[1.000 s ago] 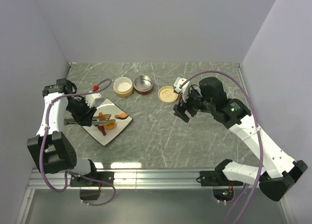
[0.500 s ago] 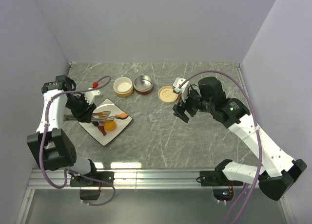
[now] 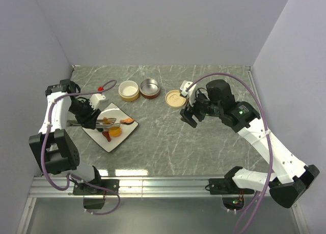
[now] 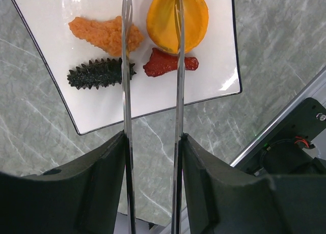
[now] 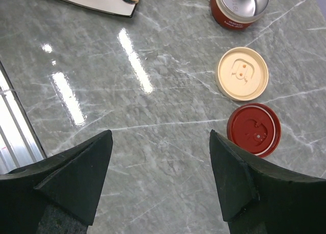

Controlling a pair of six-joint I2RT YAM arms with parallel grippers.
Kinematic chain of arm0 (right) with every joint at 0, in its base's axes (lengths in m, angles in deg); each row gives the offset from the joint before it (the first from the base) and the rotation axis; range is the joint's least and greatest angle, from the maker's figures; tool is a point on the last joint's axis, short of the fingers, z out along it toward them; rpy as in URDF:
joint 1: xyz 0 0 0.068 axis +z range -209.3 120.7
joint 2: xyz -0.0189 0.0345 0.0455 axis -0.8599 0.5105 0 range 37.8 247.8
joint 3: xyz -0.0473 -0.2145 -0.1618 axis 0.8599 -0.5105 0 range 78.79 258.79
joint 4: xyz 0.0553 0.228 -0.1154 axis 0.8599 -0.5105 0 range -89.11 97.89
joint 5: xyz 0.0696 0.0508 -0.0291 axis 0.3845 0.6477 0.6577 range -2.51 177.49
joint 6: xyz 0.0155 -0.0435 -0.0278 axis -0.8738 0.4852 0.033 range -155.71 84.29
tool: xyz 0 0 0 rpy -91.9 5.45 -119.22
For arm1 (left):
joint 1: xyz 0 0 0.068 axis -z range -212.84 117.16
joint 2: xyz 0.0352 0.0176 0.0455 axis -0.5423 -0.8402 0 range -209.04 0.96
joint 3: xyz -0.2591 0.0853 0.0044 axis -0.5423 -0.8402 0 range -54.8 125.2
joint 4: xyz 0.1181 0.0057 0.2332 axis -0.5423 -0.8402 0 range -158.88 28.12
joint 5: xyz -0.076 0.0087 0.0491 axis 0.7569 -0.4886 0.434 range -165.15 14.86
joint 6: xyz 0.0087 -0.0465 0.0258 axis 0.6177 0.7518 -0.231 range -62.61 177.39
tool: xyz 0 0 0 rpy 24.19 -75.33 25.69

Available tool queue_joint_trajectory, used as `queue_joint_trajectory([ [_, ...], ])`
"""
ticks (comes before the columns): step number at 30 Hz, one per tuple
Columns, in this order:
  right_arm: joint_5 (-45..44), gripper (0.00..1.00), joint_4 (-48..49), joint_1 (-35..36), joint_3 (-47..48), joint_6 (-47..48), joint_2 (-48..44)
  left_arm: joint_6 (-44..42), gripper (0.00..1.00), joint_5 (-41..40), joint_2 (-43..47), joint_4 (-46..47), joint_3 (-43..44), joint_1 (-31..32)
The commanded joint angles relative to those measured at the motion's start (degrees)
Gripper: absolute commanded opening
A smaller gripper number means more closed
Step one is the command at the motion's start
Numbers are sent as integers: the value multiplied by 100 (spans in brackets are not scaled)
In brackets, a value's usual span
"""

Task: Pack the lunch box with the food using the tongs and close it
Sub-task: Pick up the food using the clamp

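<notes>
Bright, even overhead light, glare streaks on the table, sharp focus

**One grip closed, the other spread wide**

The left arm rises from its base, folds at the elbow and reaches inward. The left pincer points right, both fingers pressed against the tongs. The right arm stretches up and to the left with its wrist bent down. The right pincer hangs in the air, jaws far apart with nothing between them.

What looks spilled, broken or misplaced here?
Nothing stands out. The food lies on the plate; the cream tub and red tub stand upright; the cream lid and red lid lie flat.
</notes>
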Motion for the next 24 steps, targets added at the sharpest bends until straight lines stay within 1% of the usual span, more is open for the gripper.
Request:
queue_joint_trajectory([
  [1, 53, 83, -4, -46, 259, 21, 18, -219, 50, 176, 10, -218, 19, -17],
  [7, 71, 82, 5, -46, 268, 30, 35, -298, 45, 247, 46, -350, -43, -18],
  [13, 62, 82, 5, -46, 242, 30, 18, -246, 35, 317, 186, -403, -87, -26],
  [15, 62, 82, 14, -46, 233, 21, 0, -176, 27, 309, 230, -394, -104, -18],
  [16, 62, 82, 23, -46, 224, 30, -8, -158, 21, 300, 239, -403, -122, -26],
  [17, 62, 82, 14, -46, 224, 30, -9, -106, 9, 291, 274, -403, -131, -26],
  [19, 79, 82, 31, -46, 216, 21, -9, -53, 0, 282, 326, -394, -131, -18],
  [24, 71, 82, 32, -46, 207, 30, -26, 88, 0, 405, 485, -394, -113, -26],
])
